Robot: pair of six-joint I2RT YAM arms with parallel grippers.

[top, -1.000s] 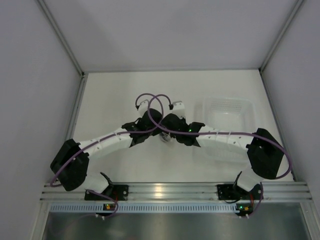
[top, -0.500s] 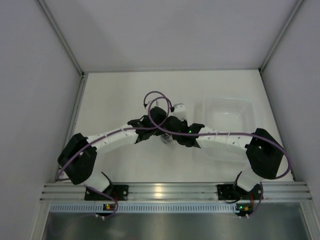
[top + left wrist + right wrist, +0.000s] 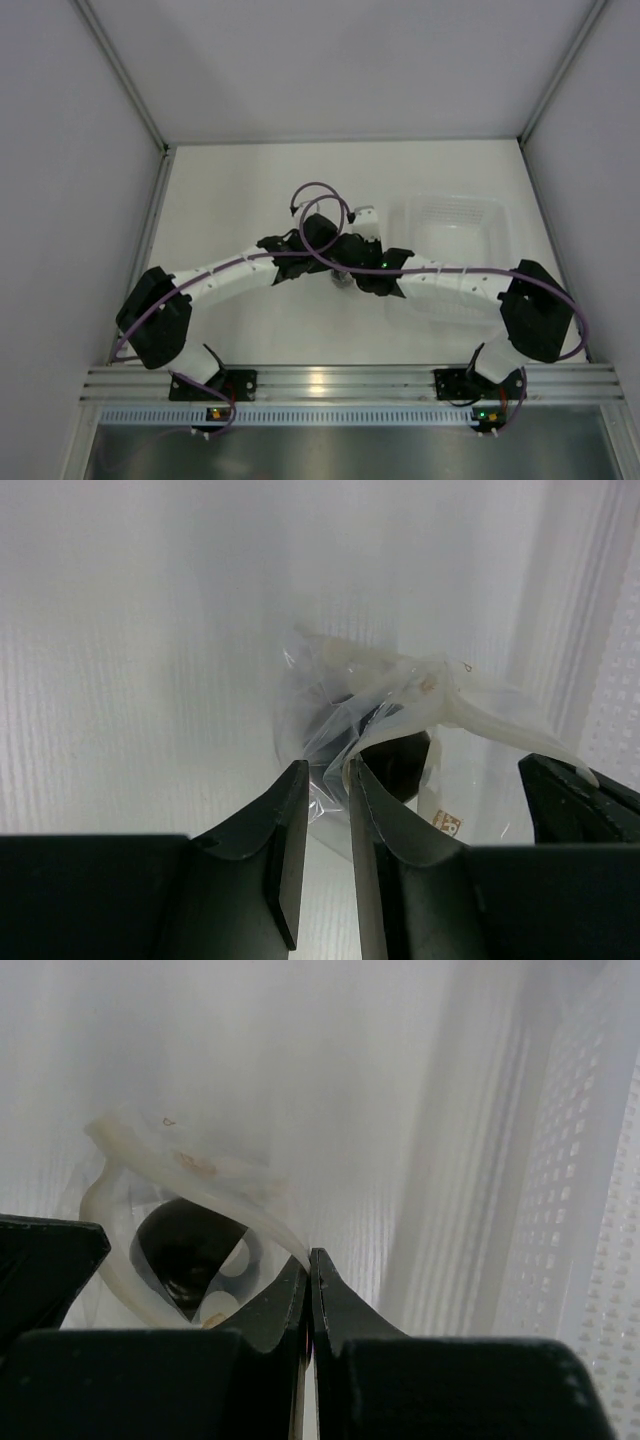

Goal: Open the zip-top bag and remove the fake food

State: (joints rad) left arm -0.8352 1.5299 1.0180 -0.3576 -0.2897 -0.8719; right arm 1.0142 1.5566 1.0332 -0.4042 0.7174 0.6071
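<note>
Zip-top bag (image 3: 345, 695): thin clear plastic film, crinkly, with glossy glints; the zip strip is milky, thicker and smooth. Fake food (image 3: 180, 1245) inside it: dark brown-black, smooth, slightly glossy. Left gripper (image 3: 325, 772) and right gripper (image 3: 310, 1258): matt black plastic, faint sheen along the finger edges. Tub (image 3: 455, 228), right of centre: white translucent plastic with a fine dotted grid texture. Table (image 3: 230, 190): white, smooth, matt to satin. Arm shells (image 3: 215, 280): hard white and black plastic. Cables (image 3: 318, 184): purple smooth sheath. Rail (image 3: 330, 381) along the lower edge: bare aluminium, bright reflections. Side walls (image 3: 60, 150): matt pale grey panels. Frame strips (image 3: 118, 70): metal.
</note>
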